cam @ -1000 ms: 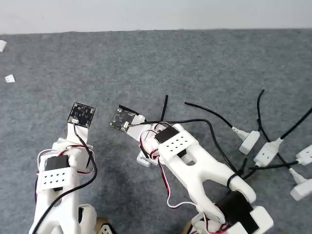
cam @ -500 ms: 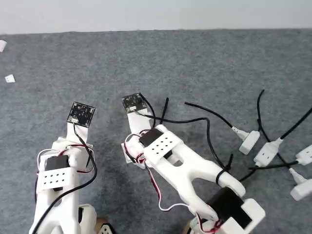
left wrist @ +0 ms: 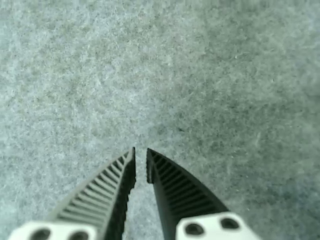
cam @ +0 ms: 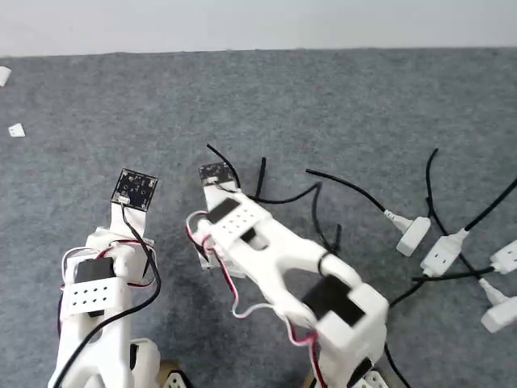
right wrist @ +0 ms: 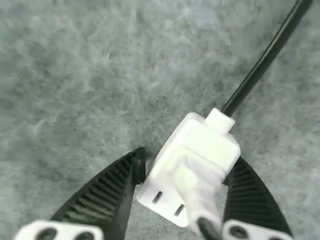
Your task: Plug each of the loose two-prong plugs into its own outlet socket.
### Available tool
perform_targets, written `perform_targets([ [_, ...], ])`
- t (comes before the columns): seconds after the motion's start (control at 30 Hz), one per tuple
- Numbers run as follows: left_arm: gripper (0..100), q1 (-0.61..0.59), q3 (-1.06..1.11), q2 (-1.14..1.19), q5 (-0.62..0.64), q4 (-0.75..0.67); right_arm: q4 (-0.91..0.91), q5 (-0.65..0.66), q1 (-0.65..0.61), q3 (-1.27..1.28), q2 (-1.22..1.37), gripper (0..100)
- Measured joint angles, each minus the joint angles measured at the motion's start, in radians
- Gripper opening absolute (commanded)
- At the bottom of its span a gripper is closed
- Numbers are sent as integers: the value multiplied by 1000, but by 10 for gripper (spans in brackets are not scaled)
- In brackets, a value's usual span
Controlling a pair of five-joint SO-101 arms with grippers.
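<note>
Outlet socket (right wrist: 192, 155), white and blocky, two slots (right wrist: 167, 203) on its near face, clamped between the ribbed black fingers (right wrist: 107, 192) of the right gripper (right wrist: 187, 162). Seen against grey carpet (right wrist: 75, 75); whether touching it, could not be told. Black cord (right wrist: 265, 55) running from the socket's far end, away from the gripper. Across the socket's near side, a blurred white piece with a dark tip, too blurred to name.

Left gripper (left wrist: 140, 151) pointed down at the same carpet, its ribbed tips drawn almost together with a thin slit between them.

From above, nearest the edge: left arm (cam: 93, 299) and right arm (cam: 266, 250), side by side, the right one angled towards the left one. Just past the right arm's wrist, thin black cord loops (cam: 287, 196) standing up off the carpet.

Farther out to the right, well apart from both arms, four white cord ends (cam: 414, 233) (cam: 440, 255) (cam: 505, 257) (cam: 497, 314) lying loose on the carpet, each on a black lead; plug or socket, could not be told.

At the far left, two small white scraps (cam: 16, 129) (cam: 3, 75). Beyond the carpet's far edge, a pale wall (cam: 258, 24).
</note>
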Motion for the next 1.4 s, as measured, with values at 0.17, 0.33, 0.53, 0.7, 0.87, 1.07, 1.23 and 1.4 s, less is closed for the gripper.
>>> perform_targets([
  [0.17,34,0,0,0,0,0,129,0,18,-130,83,30],
  [0.33,34,0,0,0,0,0,184,18,55,-130,72,7],
  [0.53,34,0,20,0,0,-15,216,101,147,-46,-107,8],
  [0.7,34,17,32,0,0,-41,219,213,287,92,-353,8],
  [0.87,34,29,32,0,0,-41,222,324,519,189,-588,8],
  [1.07,34,35,32,0,2,-61,84,451,908,279,-623,12],
  [1.23,34,18,32,0,157,-146,-81,546,1162,288,-468,131],
  [1.4,34,-8,32,0,204,-167,-41,571,1209,207,-298,277],
])
